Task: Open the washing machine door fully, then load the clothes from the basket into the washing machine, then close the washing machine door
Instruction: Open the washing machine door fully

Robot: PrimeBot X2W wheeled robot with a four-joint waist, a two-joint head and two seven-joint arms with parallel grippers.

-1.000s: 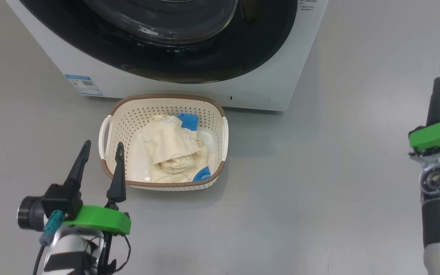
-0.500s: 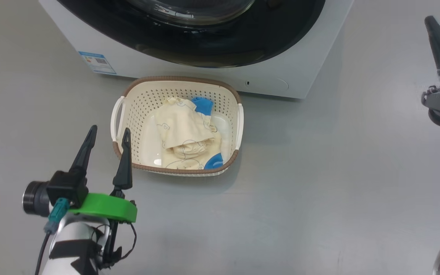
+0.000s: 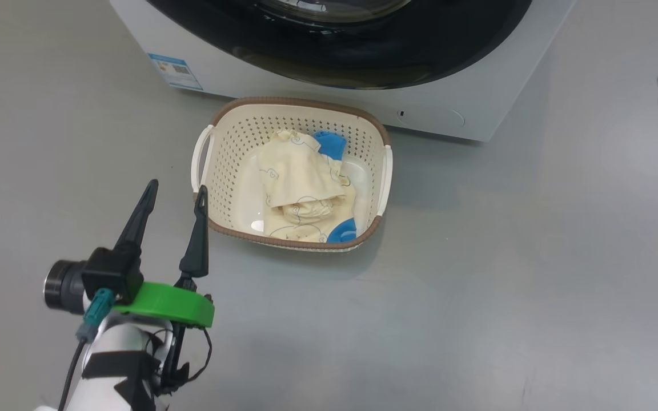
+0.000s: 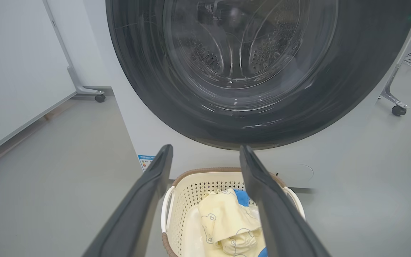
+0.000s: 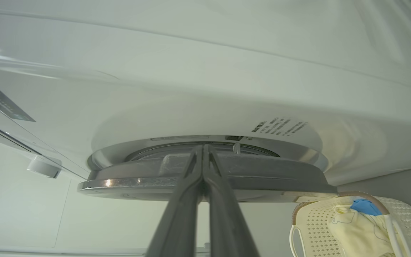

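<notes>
**Item:** washing machine door (image 3: 363, 63). At the top of your head view, its glossy black rim set against the white washing machine (image 3: 237, 85). It is slightly ajar, so you are likely at the task's first step, with opening just begun.

**Change to note:** your head camera has swung, so the whole scene now sits further right and higher than a second ago. Discount that shift. Measured against the machine, your right gripper (image 5: 202, 148) has truly travelled, from low at the right up toward the door's edge. This is probably the approach for the pull.

**Right gripper, state:** fingers pressed together and holding nothing. The tips are at the door's rim, seen edge-on. Contact is too close to call.

**Next out:** basket (image 3: 300, 103), on the floor (image 3: 477, 285) just before the machine and below the door. The clothes (image 3: 300, 177), pale yellow and blue, are heaped inside and none are loaded yet.

**Outermost:** left gripper (image 3: 176, 185). Its fingers are wide apart and empty, just beside the basket's left handle (image 3: 200, 154). Its place relative to the basket has shifted a little left.
</notes>
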